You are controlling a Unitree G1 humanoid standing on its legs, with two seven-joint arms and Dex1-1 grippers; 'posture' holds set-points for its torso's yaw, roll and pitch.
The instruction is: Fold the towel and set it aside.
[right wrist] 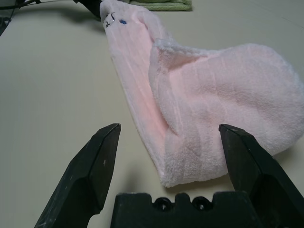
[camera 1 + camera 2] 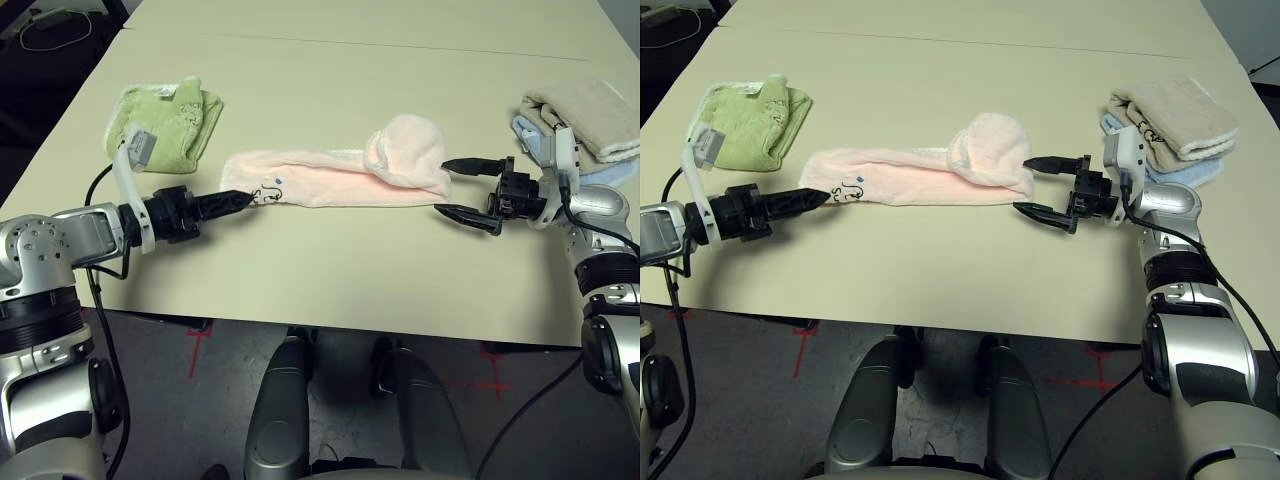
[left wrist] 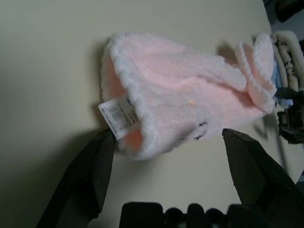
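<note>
Pale pink terry towel (image 2: 330,180) lies as a long folded strip mid-table, nearer the front edge. Left gripper (image 2: 240,198) at one end, right gripper (image 2: 462,188) at the other, both spread wide, holding nothing.

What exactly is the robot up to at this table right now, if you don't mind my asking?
It is folding a pale pink towel, which lies in a long strip across the table with one end flopped over on itself. The left gripper sits open at the end with the dark embroidered motif, and the right gripper is open at the bunched end; neither has hold of it yet. A green towel and a stack of folded towels lie off to the sides.
</note>
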